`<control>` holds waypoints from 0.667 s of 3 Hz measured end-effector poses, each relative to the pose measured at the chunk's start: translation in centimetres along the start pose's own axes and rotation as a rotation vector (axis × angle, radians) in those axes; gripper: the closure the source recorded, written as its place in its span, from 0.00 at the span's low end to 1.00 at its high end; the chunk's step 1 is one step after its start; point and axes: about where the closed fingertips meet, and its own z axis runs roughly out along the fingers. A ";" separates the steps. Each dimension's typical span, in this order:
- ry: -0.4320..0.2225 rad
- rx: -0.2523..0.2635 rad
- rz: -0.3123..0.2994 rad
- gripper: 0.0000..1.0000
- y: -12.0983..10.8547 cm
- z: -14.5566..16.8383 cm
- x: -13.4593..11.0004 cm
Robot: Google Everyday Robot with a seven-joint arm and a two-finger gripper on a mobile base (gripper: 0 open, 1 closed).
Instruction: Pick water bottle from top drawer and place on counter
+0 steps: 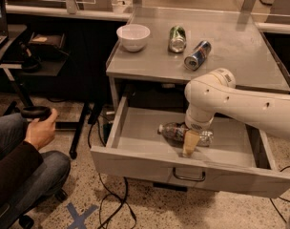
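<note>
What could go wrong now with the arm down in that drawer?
The water bottle lies on its side under the gripper in the top drawer; round and crinkled, it may roll or slip out. Lifting it, the arm could clip the counter edge just above. The green can and blue-and-silver can lying there might get knocked.

Hand [190, 146] down in open top drawer [145, 168], at water bottle [172, 131].
</note>
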 end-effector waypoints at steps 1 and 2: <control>-0.002 -0.037 -0.002 0.00 1.1 1.1 -0.2; -0.004 -0.063 -0.011 0.00 1.8 1.6 -0.6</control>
